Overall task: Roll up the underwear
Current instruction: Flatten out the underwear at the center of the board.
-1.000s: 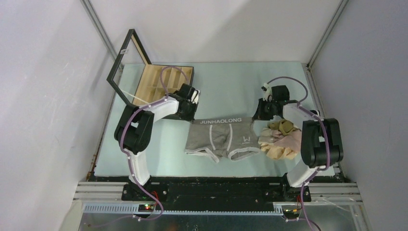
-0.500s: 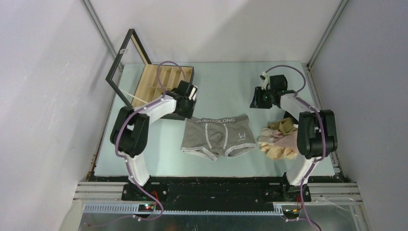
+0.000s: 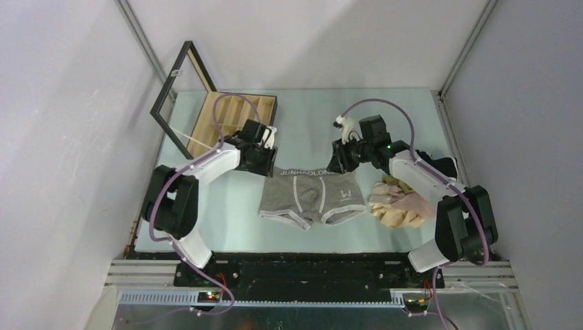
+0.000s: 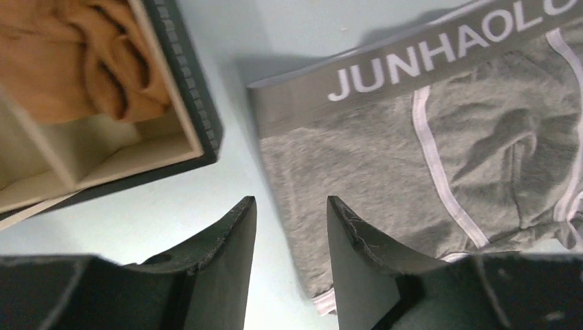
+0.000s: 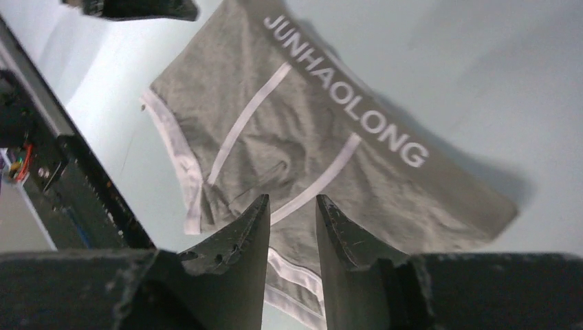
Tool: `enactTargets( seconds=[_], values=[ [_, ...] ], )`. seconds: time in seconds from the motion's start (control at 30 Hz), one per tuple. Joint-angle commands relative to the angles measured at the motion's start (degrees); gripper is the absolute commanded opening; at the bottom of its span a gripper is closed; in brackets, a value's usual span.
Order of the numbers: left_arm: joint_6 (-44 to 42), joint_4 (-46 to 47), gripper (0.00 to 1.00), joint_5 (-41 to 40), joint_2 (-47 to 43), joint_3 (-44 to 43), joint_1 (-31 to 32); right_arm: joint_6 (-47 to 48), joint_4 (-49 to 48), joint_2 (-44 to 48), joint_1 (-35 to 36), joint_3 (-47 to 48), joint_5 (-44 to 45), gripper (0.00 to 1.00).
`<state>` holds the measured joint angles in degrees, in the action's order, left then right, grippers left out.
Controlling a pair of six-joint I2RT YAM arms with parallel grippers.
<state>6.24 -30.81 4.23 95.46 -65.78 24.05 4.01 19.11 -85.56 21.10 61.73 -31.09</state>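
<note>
The grey underwear (image 3: 313,196) lies spread flat on the pale blue-green tabletop (image 3: 309,117), between my two arms. It is a soft, slightly rumpled knit with a smooth, wide waistband lettered JUNHAOLONG in white, two white piping lines down the front and white trim along the leg hems. My left fingers (image 4: 338,223), dark, curved and matte, hang over the garment's left side just below the waistband corner, parted by a modest gap and holding nothing. My right fingers (image 5: 256,223), scuffed along their edges, hover above the middle of the same garment with a narrow gap between them, also gripping nothing. To the right of the grey pair, just beside it, sits a loose crumpled heap of beige and pale pink garments (image 3: 399,203). At the far left stands the black-framed wooden box (image 3: 234,117), its lid (image 3: 180,96) raised. A bunched rust-brown garment (image 4: 89,62) fills one corner compartment, and the compartment next to it shows bare pale wood.
</note>
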Motion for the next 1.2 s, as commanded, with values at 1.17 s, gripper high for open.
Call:
enactTargets(
  seconds=[1.17],
  values=[
    [3.66, 3.07, 0.37, 11.83, 17.65, -11.31, -5.16, 2.65, -1.32, 3.38, 3.52, -6.03, 0.51, 0.34]
  ],
)
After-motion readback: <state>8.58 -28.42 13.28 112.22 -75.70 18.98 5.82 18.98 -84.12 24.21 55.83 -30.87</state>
